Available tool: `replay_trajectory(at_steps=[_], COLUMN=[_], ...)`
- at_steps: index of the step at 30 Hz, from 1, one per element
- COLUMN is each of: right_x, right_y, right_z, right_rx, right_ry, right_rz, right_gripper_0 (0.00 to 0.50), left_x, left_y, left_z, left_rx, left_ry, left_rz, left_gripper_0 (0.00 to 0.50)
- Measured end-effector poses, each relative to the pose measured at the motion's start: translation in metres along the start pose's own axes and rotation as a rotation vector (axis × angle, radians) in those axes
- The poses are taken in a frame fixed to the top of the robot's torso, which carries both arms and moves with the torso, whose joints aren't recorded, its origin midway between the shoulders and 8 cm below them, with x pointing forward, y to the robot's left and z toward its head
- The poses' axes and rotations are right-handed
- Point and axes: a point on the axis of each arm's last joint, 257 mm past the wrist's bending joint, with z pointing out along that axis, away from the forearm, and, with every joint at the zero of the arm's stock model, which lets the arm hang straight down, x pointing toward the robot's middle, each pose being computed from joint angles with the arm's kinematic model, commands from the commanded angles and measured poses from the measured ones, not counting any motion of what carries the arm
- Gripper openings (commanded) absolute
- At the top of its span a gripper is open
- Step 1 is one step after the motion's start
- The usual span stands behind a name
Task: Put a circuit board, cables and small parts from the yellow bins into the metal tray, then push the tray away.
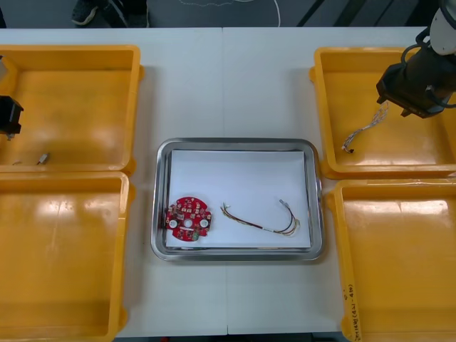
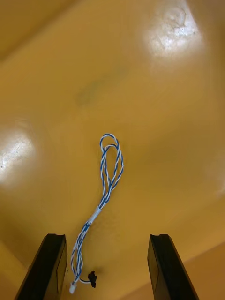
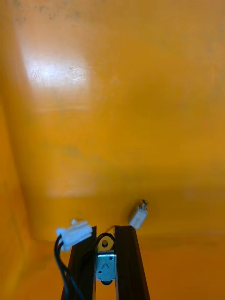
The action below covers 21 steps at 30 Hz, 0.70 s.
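Your twisted cable [image 2: 108,178] lies looped on the glossy bin [image 2: 164,93] floor, its looped end below the right gripper's [image 2: 107,238] spread jaws. Your left gripper [image 3: 105,228] pinches a shiny metal part [image 3: 105,268]; a black cable's [image 3: 74,233] white plug rests against one finger.

Table [image 1: 228,85]: four yellow bins, two per side, tray [image 1: 162,199] centred between them, white inside.

Tray contents: board [image 1: 188,219] in the near left corner, lying flat; red and yellow cable [image 1: 263,222] to its right, curved along the near edge, apart from the board.

Far left bin [image 1: 135,107]: one small metal part [image 1: 43,158] near its front wall; left gripper [image 1: 8,117] over the bin's outer edge.

Far right bin [image 1: 324,114]: twisted cable [image 1: 363,130] on the floor; right gripper [image 1: 394,107] directly above the cable's far end.

Near left bin [image 1: 125,249] and near right bin [image 1: 338,256]: bare floors
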Motion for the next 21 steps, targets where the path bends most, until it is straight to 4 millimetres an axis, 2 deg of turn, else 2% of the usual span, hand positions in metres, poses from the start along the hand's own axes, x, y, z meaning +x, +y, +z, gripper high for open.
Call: replay_trajectory(at_steps=[4,10,14,18,21], right_x=[-0.001,0.002,0.006,0.009,0.012], right_y=[0.001,0.007,0.009,0.007,0.007], right_z=[0.009,0.017,0.021,0.029,0.037], right_rx=[-0.011,-0.025,-0.026,-0.022,-0.025], right_ry=[-0.001,0.0,0.006,0.018,0.024], right_rz=[0.135,0.221,0.281,0.292,0.301], right_gripper_0=[0.5,0.5,0.5,0.5,0.5], left_x=[0.004,0.014,0.011,0.004,0.0], left_y=[-0.008,-0.023,-0.04,-0.068,-0.087], left_z=[-0.014,-0.035,-0.046,-0.051,-0.055], left_rx=[0.004,0.004,-0.013,0.004,0.025], left_ry=[0.025,0.083,0.082,0.06,0.049], left_rz=[0.024,0.035,-0.086,-0.266,-0.321], left_gripper_0=[0.0,0.0,0.0,0.0,0.0])
